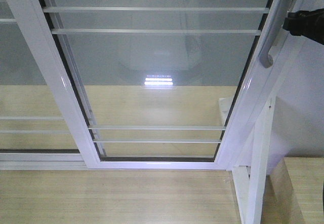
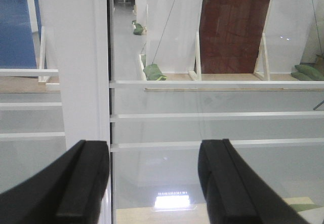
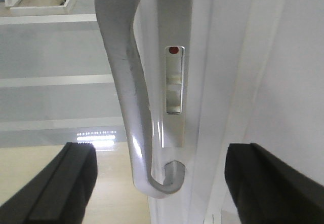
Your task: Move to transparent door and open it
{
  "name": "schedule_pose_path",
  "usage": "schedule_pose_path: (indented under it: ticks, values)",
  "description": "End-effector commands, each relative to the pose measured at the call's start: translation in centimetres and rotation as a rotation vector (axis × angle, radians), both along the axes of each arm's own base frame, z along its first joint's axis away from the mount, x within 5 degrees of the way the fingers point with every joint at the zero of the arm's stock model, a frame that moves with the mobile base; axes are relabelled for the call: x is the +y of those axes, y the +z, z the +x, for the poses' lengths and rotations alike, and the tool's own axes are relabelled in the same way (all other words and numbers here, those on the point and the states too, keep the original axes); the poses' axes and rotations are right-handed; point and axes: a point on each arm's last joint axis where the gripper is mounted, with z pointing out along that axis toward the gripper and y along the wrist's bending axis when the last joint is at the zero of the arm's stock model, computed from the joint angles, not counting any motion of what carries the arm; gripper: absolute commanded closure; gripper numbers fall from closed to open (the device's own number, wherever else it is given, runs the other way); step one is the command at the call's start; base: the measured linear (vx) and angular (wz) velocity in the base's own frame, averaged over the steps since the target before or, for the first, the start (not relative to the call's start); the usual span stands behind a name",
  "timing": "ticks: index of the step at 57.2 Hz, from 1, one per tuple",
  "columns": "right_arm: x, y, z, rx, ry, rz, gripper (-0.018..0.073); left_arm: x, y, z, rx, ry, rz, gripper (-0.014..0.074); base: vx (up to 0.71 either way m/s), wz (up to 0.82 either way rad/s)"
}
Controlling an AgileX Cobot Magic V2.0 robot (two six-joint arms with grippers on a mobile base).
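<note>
Door (image 1: 157,82) glass fills most of the front view. It is a tall pane in a glossy white frame, crossed by thin white bars (image 1: 152,31) near the top and again low down. Its bottom rail lies along the far edge of the pale wood floor (image 1: 116,198). Left of its left stile is a second barred panel (image 1: 25,82); I cannot tell which of the two lies in front. At the floor's right edge, just beside the door's handle stile, stands a bare white post (image 1: 258,173) with a brace at its foot. A bright glare (image 1: 159,80) of lights reflects in the middle of the glass.

The handle (image 1: 272,41) is a curved silver-grey pull, high on the right stile. The right wrist view shows the handle (image 3: 126,82) close up, hooking back into the stile at its lower end. Beside it in the stile is a narrow slot (image 3: 174,79) with a red dot (image 3: 173,50) at its top.

The right pincer (image 3: 162,183) is spread wide, with one black finger on each side of the handle and stile, touching neither. From the front its black body shows at the right edge, just beside the handle. The left pincer (image 2: 154,183) is also spread apart and holds nothing. It faces the glass and a broad white stile (image 2: 76,57), with green sacks (image 2: 153,72) visible beyond.
</note>
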Motion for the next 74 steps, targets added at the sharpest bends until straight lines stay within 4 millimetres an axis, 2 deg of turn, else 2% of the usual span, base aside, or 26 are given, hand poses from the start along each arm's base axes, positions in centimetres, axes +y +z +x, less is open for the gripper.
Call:
schedule_pose_path:
  ticks: [1, 12, 24, 32, 39, 48, 52, 60, 67, 74]
  values:
    - [-0.3, 2.8, 1.5, -0.104, -0.011, -0.022, -0.0012, 0.1, 2.0, -0.1, -0.120, 0.010, -0.032, 0.0082, 0.00, 0.00]
    - [0.2, 2.9, 4.3, -0.102, 0.013, -0.013, -0.0012, 0.1, 2.3, -0.1, -0.150, 0.014, -0.032, 0.0082, 0.00, 0.00]
    - [3.1, 3.0, 6.9, -0.125, 0.101, -0.061, -0.0012, 0.2, 2.5, -0.1, -0.178, 0.018, -0.035, 0.0082, 0.00, 0.00]
    - [4.3, 2.9, 7.7, -0.140, 0.121, -0.059, 0.0004, 0.2, 2.5, -0.1, -0.177, 0.017, -0.035, 0.0082, 0.00, 0.00]
    - [4.0, 3.1, 7.8, -0.174, 0.095, -0.058, 0.0050, 0.2, 2.5, -0.1, -0.177, 0.017, -0.035, 0.0082, 0.00, 0.00]
    - [3.7, 3.5, 7.9, -0.210, 0.074, -0.078, 0.0134, 0.2, 2.5, -0.1, -0.178, 0.018, -0.034, 0.0082, 0.00, 0.00]
    - [3.7, 3.5, 7.9, -0.209, 0.075, -0.077, 0.0202, 0.2, 2.5, -0.1, -0.178, 0.018, -0.034, 0.0082, 0.00, 0.00]
    - [3.8, 3.3, 7.8, -0.186, 0.088, -0.072, 0.0379, 0.2, 2.5, -0.1, -0.178, 0.018, -0.034, 0.0082, 0.00, 0.00]
    - [3.9, 3.0, 7.8, -0.164, 0.102, -0.066, 0.0569, 0.2, 2.5, -0.1, -0.177, 0.017, -0.034, 0.0082, 0.00, 0.00]
    - [4.5, 2.9, 7.7, -0.147, 0.118, -0.049, 0.0571, 0.2, 2.5, -0.1, -0.177, 0.017, -0.034, 0.0082, 0.00, 0.00]
